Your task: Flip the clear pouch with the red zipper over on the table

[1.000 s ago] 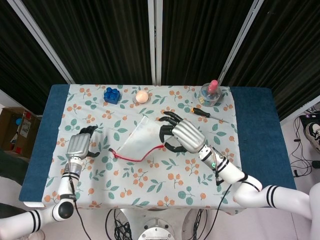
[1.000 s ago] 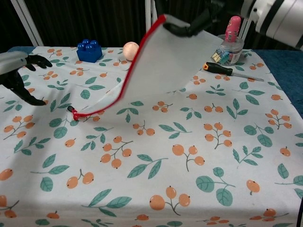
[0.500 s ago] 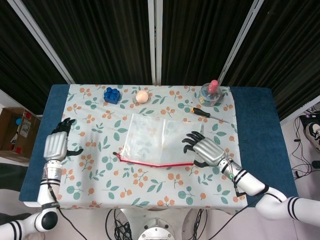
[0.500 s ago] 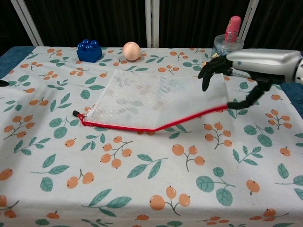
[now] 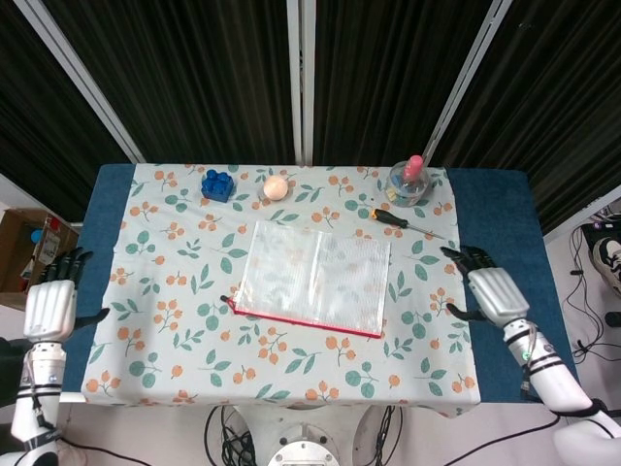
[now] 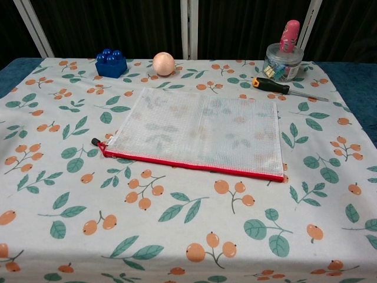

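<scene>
On the bench: pouch [image 5: 312, 280] lying flat, flip seemingly finished.
From the head view, left hand [image 5: 50, 309] and right hand [image 5: 493, 294] are hanging released off either bench [image 5: 155, 243] edge, holding nothing; next likely calls only for checking. From the chest view, its long axis is running left-right, zipper [image 6: 194, 165] facing the robot.

The pouch [image 5: 312, 279] is lying flat on the tablecloth [image 5: 194, 291] between the two hands, touching neither. The left hand [image 5: 49, 309] is hanging off the cloth's edge, fingers spread and holding nothing. The right hand [image 5: 492, 292] is hovering likewise, at the cloth's right edge.
</scene>
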Tool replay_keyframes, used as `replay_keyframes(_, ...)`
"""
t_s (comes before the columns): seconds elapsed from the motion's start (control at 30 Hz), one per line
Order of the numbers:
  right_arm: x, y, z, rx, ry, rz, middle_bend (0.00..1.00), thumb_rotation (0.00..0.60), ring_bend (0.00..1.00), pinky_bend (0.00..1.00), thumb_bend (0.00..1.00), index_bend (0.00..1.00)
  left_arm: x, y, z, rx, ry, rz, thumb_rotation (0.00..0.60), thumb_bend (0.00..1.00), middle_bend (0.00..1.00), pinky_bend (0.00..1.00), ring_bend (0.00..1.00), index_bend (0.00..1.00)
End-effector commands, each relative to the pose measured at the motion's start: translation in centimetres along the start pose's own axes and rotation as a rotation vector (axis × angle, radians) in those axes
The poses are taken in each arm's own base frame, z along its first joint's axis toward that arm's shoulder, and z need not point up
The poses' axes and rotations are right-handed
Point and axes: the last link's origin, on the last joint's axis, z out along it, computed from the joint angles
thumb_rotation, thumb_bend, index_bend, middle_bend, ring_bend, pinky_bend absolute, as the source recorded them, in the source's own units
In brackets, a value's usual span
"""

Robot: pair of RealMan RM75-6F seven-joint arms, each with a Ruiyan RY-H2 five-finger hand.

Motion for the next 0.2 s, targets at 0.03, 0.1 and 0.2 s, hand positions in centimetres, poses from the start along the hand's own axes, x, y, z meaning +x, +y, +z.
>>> replay_keyframes(0.03,0.8,2.5,-5.1,-0.045,0.176,0.045,0.14,0.600,0.00,0.00,0.20,0.01,0.5,-1.9,-2.5,0.016,-0.015,0.058,0.600,0.00,0.11,0.16,0.08,0.16)
replay_keyframes(0.1,0.6,2.9,-6.6,-0.066,0.197,0.045,0.14,0.600,0.00,0.00,0.20,0.01,0.6,-2.3,-3.7,0.033,-0.021,0.067,0.600,0.00,0.11,0.16,0.08,0.16)
replay_keyframes(0.2,0.2,3.3,-8.4,-0.091,0.211,0.047,0.14,0.600,0.00,0.00,0.20,0.01,0.7,-2.5,-5.4,0.046,-0.024,0.055,0.600,0.00,0.11,0.16,0.08,0.16)
